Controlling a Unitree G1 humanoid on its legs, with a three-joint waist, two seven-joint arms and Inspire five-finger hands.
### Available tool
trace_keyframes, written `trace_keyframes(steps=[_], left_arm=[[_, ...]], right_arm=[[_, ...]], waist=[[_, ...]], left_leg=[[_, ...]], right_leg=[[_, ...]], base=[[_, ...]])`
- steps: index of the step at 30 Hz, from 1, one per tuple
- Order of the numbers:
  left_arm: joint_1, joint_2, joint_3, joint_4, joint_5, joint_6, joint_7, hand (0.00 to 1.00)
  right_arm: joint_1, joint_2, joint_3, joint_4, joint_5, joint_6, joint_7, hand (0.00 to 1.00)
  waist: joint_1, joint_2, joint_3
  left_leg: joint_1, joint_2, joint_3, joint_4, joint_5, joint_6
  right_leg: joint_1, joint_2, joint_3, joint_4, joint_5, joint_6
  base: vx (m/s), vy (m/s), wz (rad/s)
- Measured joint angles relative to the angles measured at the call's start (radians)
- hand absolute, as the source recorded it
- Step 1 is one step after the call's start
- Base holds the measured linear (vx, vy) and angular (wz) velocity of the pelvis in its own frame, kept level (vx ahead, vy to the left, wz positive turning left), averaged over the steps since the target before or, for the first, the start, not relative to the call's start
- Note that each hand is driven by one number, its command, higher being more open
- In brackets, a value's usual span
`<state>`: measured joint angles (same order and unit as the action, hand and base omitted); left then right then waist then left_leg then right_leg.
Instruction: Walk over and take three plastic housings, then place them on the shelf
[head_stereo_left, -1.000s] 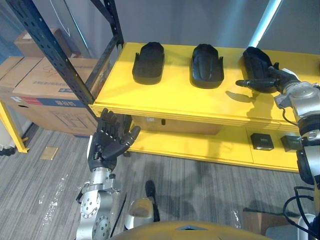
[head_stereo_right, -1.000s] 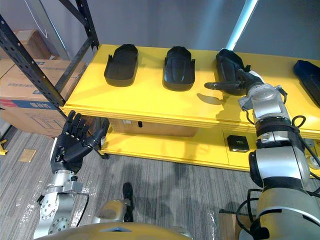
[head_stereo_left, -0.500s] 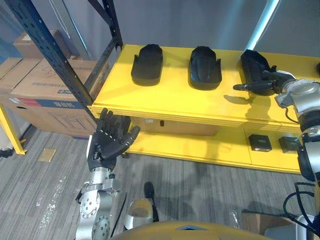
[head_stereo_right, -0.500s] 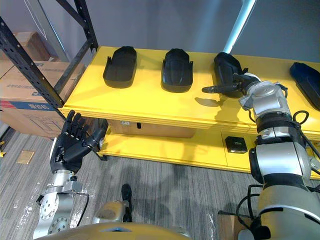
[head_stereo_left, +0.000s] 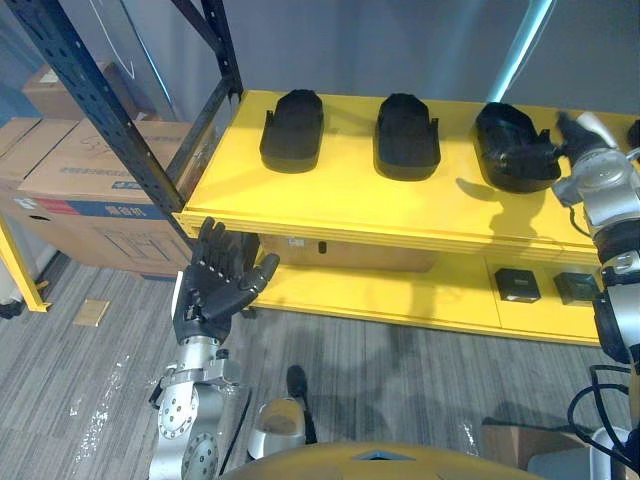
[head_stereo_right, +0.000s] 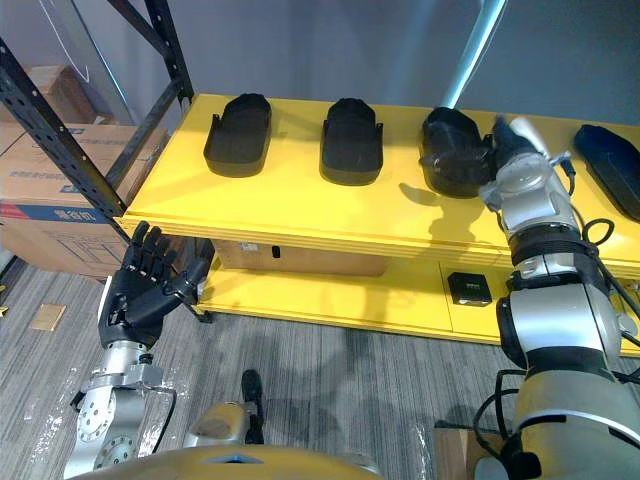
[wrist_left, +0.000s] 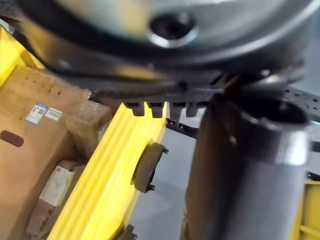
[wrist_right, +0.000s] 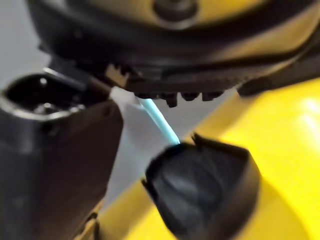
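Observation:
Three black plastic housings lie in a row on the yellow shelf's top level (head_stereo_left: 340, 195): a left one (head_stereo_left: 292, 128), a middle one (head_stereo_left: 407, 135) and a right one (head_stereo_left: 512, 145). My right hand (head_stereo_right: 505, 145) is at the right housing's right edge, thumb pointing left over the housing, fingers straight and open against its rim. In the right wrist view that housing (wrist_right: 205, 187) lies just past the fingers, not held. My left hand (head_stereo_left: 215, 285) hangs open with spread fingers below the shelf's front left corner, holding nothing.
A dark rack upright (head_stereo_left: 100, 100) slants at the shelf's left end, with cardboard boxes (head_stereo_left: 70, 170) behind it. The lower yellow level carries small black boxes (head_stereo_left: 519, 284). Another dark housing (head_stereo_right: 610, 165) lies at the far right. Grey carpet (head_stereo_left: 400, 370) spreads in front.
My right hand, which stretched a finger leftward over the right housing, has moved up a little, its thumb still over the housing; the housing now lies more crosswise. The left hand stays put.

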<state>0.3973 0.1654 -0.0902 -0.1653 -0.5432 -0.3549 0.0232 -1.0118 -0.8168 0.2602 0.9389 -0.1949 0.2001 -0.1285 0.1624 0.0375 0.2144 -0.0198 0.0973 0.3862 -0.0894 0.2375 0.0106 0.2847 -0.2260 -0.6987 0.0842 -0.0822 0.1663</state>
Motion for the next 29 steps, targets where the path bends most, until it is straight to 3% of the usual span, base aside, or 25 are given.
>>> trace_keyframes(steps=[4, 6, 9, 12, 14, 16, 19, 20, 21, 23, 26, 29], left_arm=[[0.004, 0.000, -0.040, -0.002, -0.002, -0.013, -0.002, 1.00], [0.004, 0.000, -0.047, -0.003, -0.005, -0.015, -0.009, 1.00], [0.004, 0.001, -0.048, -0.005, -0.022, -0.027, -0.036, 1.00], [0.004, 0.003, -0.050, -0.047, -0.026, -0.034, -0.039, 1.00], [0.005, 0.005, -0.046, -0.097, -0.026, -0.037, -0.032, 1.00], [0.004, 0.004, -0.021, -0.134, -0.026, -0.039, -0.019, 1.00], [0.006, -0.021, 0.048, -0.142, -0.025, -0.039, 0.020, 1.00], [0.014, -0.058, 0.099, -0.141, -0.021, -0.036, 0.043, 1.00], [0.015, -0.064, 0.107, -0.139, -0.021, -0.036, 0.044, 1.00], [0.050, -0.099, 0.143, -0.125, -0.018, -0.032, 0.055, 1.00], [0.053, -0.111, 0.147, -0.069, 0.001, -0.029, 0.061, 1.00], [0.033, -0.115, 0.190, 0.087, 0.013, 0.010, 0.111, 1.00]], right_arm=[[0.002, -0.012, -0.053, -0.203, -0.063, -0.066, -0.286, 1.00], [0.002, -0.030, -0.064, -0.288, -0.072, -0.106, -0.370, 1.00], [0.037, -0.081, -0.119, -0.393, -0.002, -0.163, -0.435, 1.00], [0.205, -0.087, -0.318, -0.488, 0.113, -0.200, -0.451, 1.00], [0.363, -0.058, -0.462, -0.531, 0.204, -0.227, -0.452, 1.00], [0.539, 0.049, -0.607, -0.569, 0.234, -0.229, -0.438, 1.00], [0.856, 0.269, -0.763, -0.582, 0.252, -0.229, -0.356, 1.00], [1.029, 0.405, -0.816, -0.582, 0.303, -0.229, -0.290, 1.00], [1.054, 0.428, -0.823, -0.582, 0.314, -0.229, -0.280, 1.00], [1.239, 0.578, -0.837, -0.582, 0.386, -0.229, -0.224, 1.00], [1.317, 0.643, -0.813, -0.585, 0.395, -0.229, -0.197, 1.00], [1.376, 0.663, -0.729, -0.659, 0.356, -0.230, -0.074, 1.00]], waist=[[-0.007, 0.001, -0.001], [-0.008, 0.001, -0.001], [-0.007, 0.000, -0.002], [-0.009, -0.003, -0.004], [-0.019, -0.003, -0.011], [-0.045, -0.005, -0.017], [-0.092, 0.001, -0.032], [-0.122, 0.005, -0.034], [-0.125, 0.006, -0.035], [-0.160, 0.029, -0.049], [-0.168, 0.036, -0.054], [-0.167, 0.033, -0.053]], left_leg=[[-0.008, -0.003, -0.003, 0.000, 0.000, 0.000], [-0.008, -0.004, -0.003, 0.000, 0.000, 0.000], [-0.011, -0.007, -0.006, 0.000, 0.001, 0.001], [-0.013, -0.016, -0.006, 0.000, -0.004, -0.004], [-0.024, -0.020, -0.002, 0.000, -0.011, -0.003], [-0.028, -0.021, 0.008, 0.000, -0.013, -0.003], [-0.027, -0.022, 0.028, 0.000, -0.016, -0.001], [-0.027, -0.018, 0.041, 0.000, -0.016, -0.002], [-0.027, -0.018, 0.045, 0.000, -0.016, -0.002], [-0.023, -0.008, 0.069, 0.000, -0.024, -0.011], [-0.023, 0.009, 0.083, 0.000, -0.025, -0.011], [-0.027, 0.032, 0.090, 0.000, -0.023, -0.014]], right_leg=[[-0.007, -0.003, -0.002, 0.000, 0.001, 0.001], [-0.006, -0.003, -0.003, 0.000, 0.001, 0.001], [-0.006, -0.005, -0.008, 0.000, 0.001, 0.001], [-0.008, -0.016, -0.008, 0.002, 0.001, 0.001], [-0.024, -0.021, -0.003, 0.006, 0.000, 0.000], [-0.038, -0.028, 0.010, 0.013, 0.000, 0.000], [-0.059, -0.038, 0.039, 0.021, 0.002, 0.004], [-0.068, -0.037, 0.051, 0.022, 0.004, 0.006], [-0.070, -0.037, 0.055, 0.022, 0.004, 0.006], [-0.085, -0.031, 0.083, 0.020, 0.003, 0.004], [-0.099, -0.018, 0.102, 0.017, -0.001, -0.002], [-0.111, 0.003, 0.112, 0.016, -0.003, -0.016]], base=[[0.00, 0.000, 0.00], [0.00, 0.000, 0.04], [0.00, 0.006, 0.07], [-0.03, 0.054, 0.03], [-0.05, 0.075, -0.03], [-0.03, 0.070, -0.16], [-0.01, 0.047, -0.27], [0.00, 0.014, -0.24], [0.00, 0.013, -0.35], [-0.01, -0.001, -0.34], [-0.03, -0.013, -0.21], [-0.04, -0.018, -0.11]])
